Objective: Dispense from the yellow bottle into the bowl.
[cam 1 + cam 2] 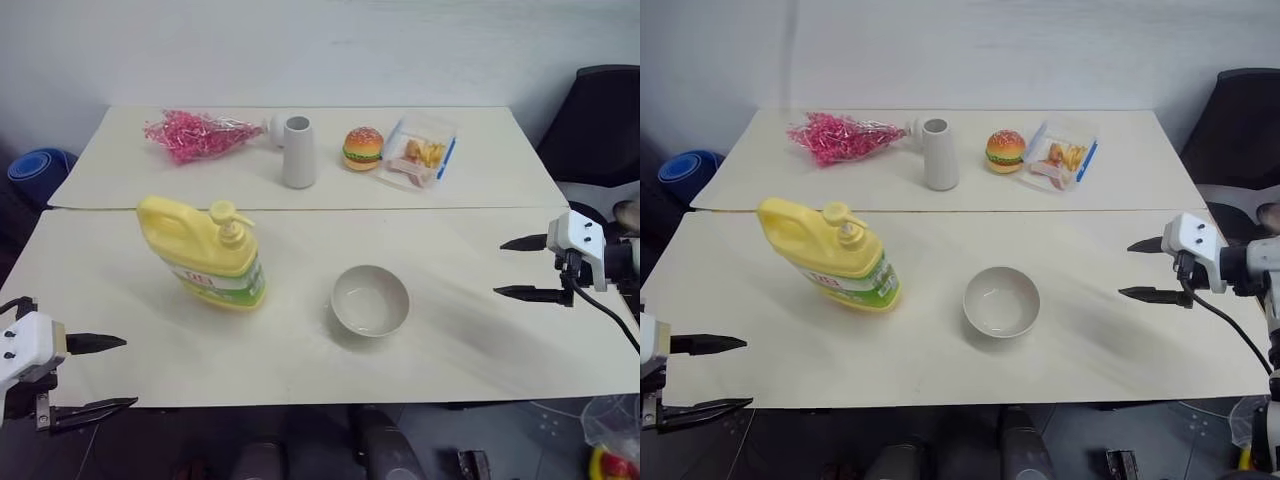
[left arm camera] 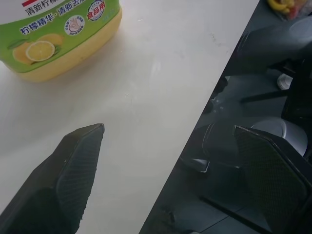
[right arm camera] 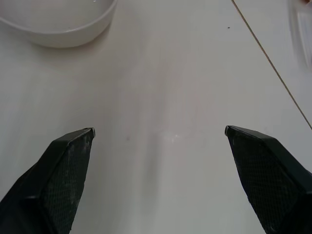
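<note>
On the smooth pale table [image 1: 480, 340], glossy round bowl [image 1: 370, 300] beside plastic yellow bottle [image 1: 205, 255]; each tool [image 1: 95, 373] [image 1: 520, 268] gapes wide, empty.

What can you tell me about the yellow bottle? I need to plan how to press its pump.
The yellow bottle is a large plastic jug with a built-in handle at its upper left, a yellow pump top and a green-and-white label showing a lemon slice. It stands upright on the near table, to the left of the bowl and apart from it. Its pump spout points right, toward the bowl. Nothing touches it: the left gripper hangs open at the table's front edge, and the right gripper is open far off to the right.
</note>
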Available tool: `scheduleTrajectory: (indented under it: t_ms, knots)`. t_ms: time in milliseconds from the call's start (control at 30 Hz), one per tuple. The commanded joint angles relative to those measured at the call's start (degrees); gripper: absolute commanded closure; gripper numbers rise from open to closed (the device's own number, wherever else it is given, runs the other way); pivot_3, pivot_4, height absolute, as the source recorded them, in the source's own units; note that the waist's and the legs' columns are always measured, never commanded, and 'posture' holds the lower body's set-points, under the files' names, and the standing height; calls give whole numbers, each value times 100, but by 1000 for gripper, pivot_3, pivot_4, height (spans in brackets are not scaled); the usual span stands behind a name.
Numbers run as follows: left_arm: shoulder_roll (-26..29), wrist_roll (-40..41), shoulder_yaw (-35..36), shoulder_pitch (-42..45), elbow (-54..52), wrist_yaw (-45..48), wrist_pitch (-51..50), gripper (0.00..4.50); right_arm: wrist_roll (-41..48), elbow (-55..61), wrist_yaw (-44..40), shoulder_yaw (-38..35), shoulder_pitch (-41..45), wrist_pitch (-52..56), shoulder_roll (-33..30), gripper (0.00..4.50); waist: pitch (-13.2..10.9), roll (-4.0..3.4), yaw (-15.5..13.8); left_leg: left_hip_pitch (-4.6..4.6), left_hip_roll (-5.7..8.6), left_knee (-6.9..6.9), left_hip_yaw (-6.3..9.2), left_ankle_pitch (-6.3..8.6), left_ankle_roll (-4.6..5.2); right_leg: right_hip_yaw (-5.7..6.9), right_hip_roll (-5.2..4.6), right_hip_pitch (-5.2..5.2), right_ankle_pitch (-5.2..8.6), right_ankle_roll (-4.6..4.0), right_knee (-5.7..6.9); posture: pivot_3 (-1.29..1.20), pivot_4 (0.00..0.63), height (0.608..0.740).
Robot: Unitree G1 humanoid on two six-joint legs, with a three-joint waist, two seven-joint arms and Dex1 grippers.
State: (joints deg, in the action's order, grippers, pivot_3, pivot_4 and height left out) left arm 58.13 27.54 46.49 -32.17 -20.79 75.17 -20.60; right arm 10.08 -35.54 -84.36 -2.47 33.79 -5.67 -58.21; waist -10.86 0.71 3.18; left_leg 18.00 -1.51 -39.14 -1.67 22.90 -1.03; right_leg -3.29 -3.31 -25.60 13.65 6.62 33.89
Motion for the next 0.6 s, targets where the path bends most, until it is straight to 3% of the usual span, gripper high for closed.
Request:
scheduleTrajectory:
  t_ms: [33, 467, 600]
  knots:
    - [-52, -79, 197, 8, -94, -9, 22, 0, 20, 211, -53, -8, 164, 78, -53, 44, 0, -1, 4, 0, 0, 0, 0, 0, 0, 0, 0, 0, 0, 0, 0, 0, 150, 740]
    - [-135, 183, 48, 232, -318, -289, -576, 0, 211, 558, -20, -92, 4, 489, 33, 44, -1, -1, 7, -1, -1, 0, -5, -1, -1, -3, 1, 0, -5, 8, 2, 0, 150, 740]
    - [-31, 813, 80, 524, -713, -235, -1133, 0, 652, 1646, -43, -274, -403, 1058, -7, 44, -1, -1, -7, 0, -2, 0, -3, -1, -1, -2, 0, 0, -9, 16, 5, 0, 150, 740]
